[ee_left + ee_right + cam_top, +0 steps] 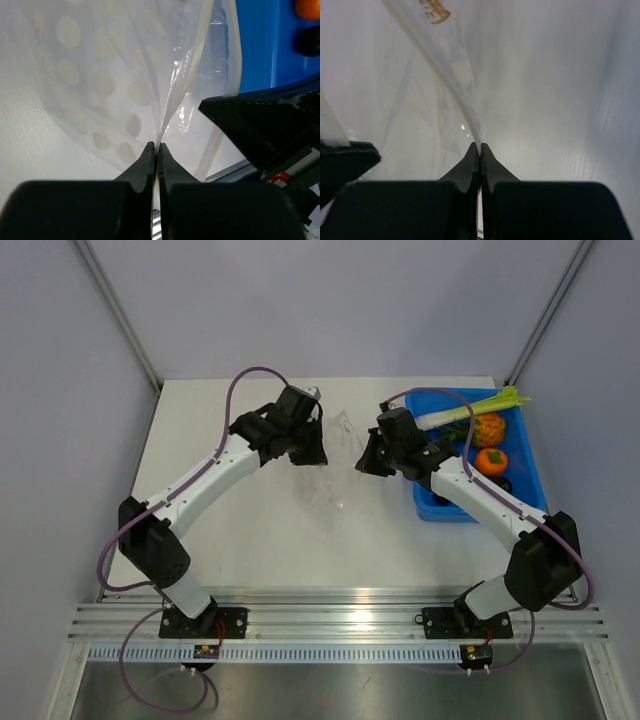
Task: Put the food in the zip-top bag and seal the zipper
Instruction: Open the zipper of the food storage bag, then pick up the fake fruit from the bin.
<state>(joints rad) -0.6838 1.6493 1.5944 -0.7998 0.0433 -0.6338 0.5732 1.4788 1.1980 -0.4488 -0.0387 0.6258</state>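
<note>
The clear zip-top bag (pixel 335 455) hangs between my two grippers above the table middle. My left gripper (pixel 312 452) is shut on its left edge; in the left wrist view the film (pixel 125 75) runs up from my pinched jaws (pixel 157 146). My right gripper (pixel 366 464) is shut on the right edge; the zipper strip (pixel 451 87) curves into its jaws (pixel 480 145). The food sits in the blue bin (pixel 525 455): a bumpy orange pineapple (pixel 488 428), a small orange piece (pixel 491 461), a dark round piece (pixel 503 483).
The blue bin stands at the table's right, beside my right arm, with a green leek-like stalk (pixel 470 410) across its top. It shows in the left wrist view (pixel 260 45) behind the bag. Aluminium rails (pixel 330 620) run along the near edge.
</note>
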